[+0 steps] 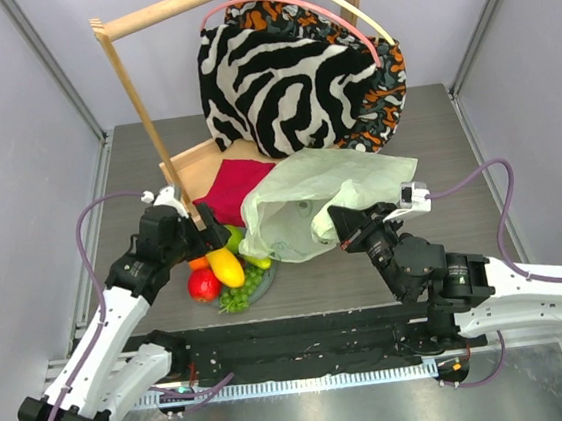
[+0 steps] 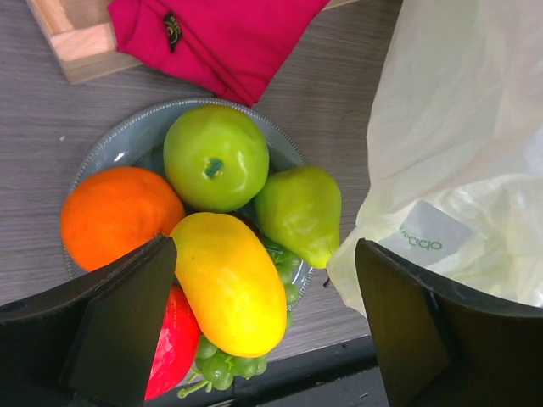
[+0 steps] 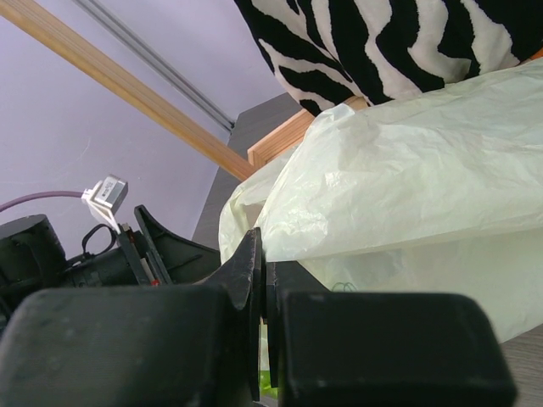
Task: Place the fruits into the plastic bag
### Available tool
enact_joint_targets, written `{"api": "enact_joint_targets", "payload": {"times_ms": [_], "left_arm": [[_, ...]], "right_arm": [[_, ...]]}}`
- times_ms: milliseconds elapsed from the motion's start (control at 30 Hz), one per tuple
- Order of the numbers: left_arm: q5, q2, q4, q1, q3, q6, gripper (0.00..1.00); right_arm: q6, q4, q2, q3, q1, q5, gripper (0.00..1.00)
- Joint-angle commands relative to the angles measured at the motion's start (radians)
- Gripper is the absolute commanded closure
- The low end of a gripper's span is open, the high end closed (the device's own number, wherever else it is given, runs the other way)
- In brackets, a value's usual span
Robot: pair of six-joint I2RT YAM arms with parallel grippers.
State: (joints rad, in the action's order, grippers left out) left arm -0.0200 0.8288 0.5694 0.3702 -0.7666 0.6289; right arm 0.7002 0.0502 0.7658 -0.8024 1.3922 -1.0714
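Observation:
The fruits are piled on a round grey plate (image 2: 127, 140): an orange (image 2: 119, 216), a green apple (image 2: 216, 157), a green pear (image 2: 301, 212), a yellow mango (image 2: 229, 284), a red apple (image 2: 174, 348) and green grapes (image 2: 221, 369). My left gripper (image 2: 265, 250) hangs open just above them, its fingers straddling the mango without touching it; from above it (image 1: 209, 240) covers part of the pile (image 1: 225, 269). The pale-green plastic bag (image 1: 310, 202) lies right of the plate. My right gripper (image 1: 342, 219) is shut on the bag's rim (image 3: 424, 161), pinched at its tips (image 3: 261, 254), holding the mouth up towards the fruits.
A folded red cloth (image 1: 233, 187) lies on a wooden base (image 1: 196, 164) behind the plate. A wooden frame (image 1: 138, 95) holds hangers with zebra-striped fabric (image 1: 277, 80) at the back. The bag's edge (image 2: 458, 153) hangs close to my left gripper's right finger.

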Motion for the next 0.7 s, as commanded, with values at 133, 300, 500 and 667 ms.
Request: {"api": "enact_joint_targets", "payload": {"times_ms": [133,300,500,667], "left_arm": [[0.06,-0.01,-0.029,-0.007,0.061,0.117,0.12],[0.072,-0.017,-0.034,-0.007,0.085,0.12,0.14],[0.043,0.0,-0.048,-0.007,0.101,0.124,0.2],[0.025,0.015,-0.066,-0.007,0.116,0.135,0.26]], "right_arm": [[0.001,-0.046,-0.019,-0.024,0.005,-0.035,0.99],[0.001,-0.044,-0.017,-0.021,0.005,-0.035,0.99],[0.005,-0.046,-0.026,-0.015,0.005,-0.036,0.99],[0.01,-0.046,-0.036,-0.008,0.005,-0.038,0.99]]}}
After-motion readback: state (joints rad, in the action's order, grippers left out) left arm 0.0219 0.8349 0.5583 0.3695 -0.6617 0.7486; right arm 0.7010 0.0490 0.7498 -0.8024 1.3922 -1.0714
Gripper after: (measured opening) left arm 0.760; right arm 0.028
